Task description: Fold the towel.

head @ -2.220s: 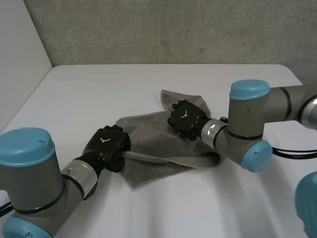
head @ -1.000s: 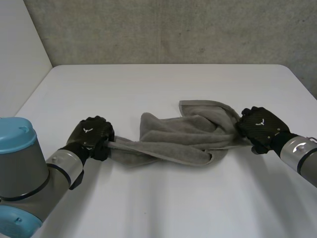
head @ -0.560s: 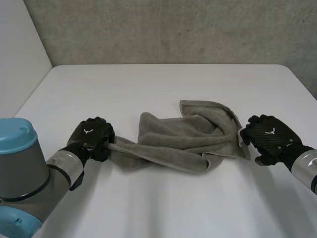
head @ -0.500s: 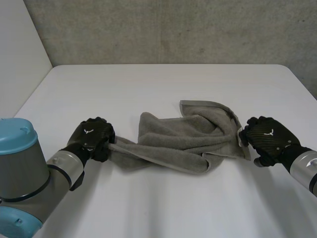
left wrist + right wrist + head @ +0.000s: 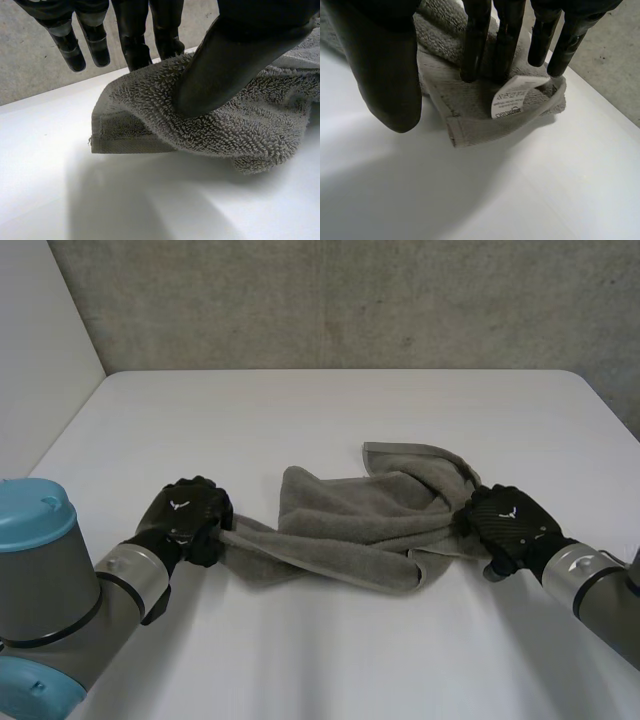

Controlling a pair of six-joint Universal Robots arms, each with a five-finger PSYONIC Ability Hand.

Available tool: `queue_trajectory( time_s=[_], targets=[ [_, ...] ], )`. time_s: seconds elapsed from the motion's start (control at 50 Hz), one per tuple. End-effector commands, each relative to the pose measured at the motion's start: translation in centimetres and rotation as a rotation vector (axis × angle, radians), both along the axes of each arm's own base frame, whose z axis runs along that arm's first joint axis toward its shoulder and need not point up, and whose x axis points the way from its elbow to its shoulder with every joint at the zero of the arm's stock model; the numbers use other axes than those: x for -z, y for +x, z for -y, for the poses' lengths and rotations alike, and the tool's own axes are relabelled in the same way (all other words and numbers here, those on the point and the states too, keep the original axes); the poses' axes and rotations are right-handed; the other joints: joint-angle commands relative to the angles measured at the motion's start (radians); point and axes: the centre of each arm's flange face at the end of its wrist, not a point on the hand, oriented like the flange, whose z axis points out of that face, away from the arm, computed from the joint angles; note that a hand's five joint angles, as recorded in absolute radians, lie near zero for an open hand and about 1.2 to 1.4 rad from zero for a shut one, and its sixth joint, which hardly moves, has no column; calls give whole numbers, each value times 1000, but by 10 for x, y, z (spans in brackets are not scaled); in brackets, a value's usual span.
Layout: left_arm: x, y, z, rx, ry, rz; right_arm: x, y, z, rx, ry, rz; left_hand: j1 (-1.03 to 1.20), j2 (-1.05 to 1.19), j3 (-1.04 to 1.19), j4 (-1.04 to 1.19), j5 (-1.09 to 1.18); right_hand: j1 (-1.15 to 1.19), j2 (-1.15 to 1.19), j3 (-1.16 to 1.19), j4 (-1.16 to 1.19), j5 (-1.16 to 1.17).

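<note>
A grey towel [image 5: 350,520] lies bunched in a long strip across the middle of the white table [image 5: 330,410]. My left hand [image 5: 190,520] is at the towel's left end, shut on it. In the left wrist view its thumb [image 5: 225,65] presses the towel [image 5: 225,130] against the fingers behind it, next to a hemmed corner [image 5: 115,140]. My right hand [image 5: 505,525] is over the towel's right corner and open. In the right wrist view its straight fingers [image 5: 475,40] touch the towel [image 5: 470,110] beside a white label [image 5: 512,97], and the thumb [image 5: 385,65] stands apart.
A concrete wall [image 5: 350,300] rises behind the table's far edge. My left arm [image 5: 50,580] is at the near left and my right arm [image 5: 600,600] at the near right. Bare tabletop surrounds the towel.
The right hand let go of the towel's right corner, drew off to the right, then came back left onto the corner with fingers straighter. The left hand has kept its hold and moved a little to the left.
</note>
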Motion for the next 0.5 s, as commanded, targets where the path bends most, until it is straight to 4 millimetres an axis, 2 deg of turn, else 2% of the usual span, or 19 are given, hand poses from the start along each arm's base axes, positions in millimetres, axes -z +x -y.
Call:
queue_trajectory(
  time_s=[0.02, 0.3, 0.32, 0.34, 0.36, 0.38, 0.46, 0.48, 0.5],
  targets=[
    [0, 0, 0, 1, 0, 0, 7, 1, 9, 9, -2, -8, -11, -9, -52, -59, -9, -22, -47, -44, -76, 2],
    [0, 0, 0, 1, 0, 0, 15, 6, 22, 13, -7, -22, -8, -6, -52, -59, -6, -2, -27, -44, -76, 22],
    [0, 0, 0, 1, 0, 0, 16, 8, 24, 13, -8, -25, -8, -6, -52, -59, -6, 68, 43, -44, -76, 92],
    [0, 0, 0, 1, 0, 0, 17, 9, 27, 17, -9, -26, -8, -6, -52, -59, -6, 304, 279, -44, -76, 328],
    [0, 0, 0, 0, 0, 0, 17, 9, 27, 17, -9, -26, -8, -6, -52, -59, -6, 306, 281, -44, -76, 330],
    [0, 0, 0, 0, 0, 0, 15, 9, 30, 22, -12, -22, -6, -3, -52, -59, -3, 725, 700, -44, -76, 749],
    [0, 0, 0, -1, 2, -1, 5, 10, 36, 36, -26, 9, -3, 0, -52, -59, 0, 760, 735, -44, -76, 784],
    [0, 0, 0, -1, 2, -1, -4, 10, 37, 53, -20, 57, -3, 0, -52, -59, 0, 760, 735, -44, -76, 784],
    [0, 0, 0, -1, 2, -1, -29, 6, 41, 90, -48, 129, -3, 0, -52, -59, 0, 760, 735, -44, -76, 784]
  ],
)
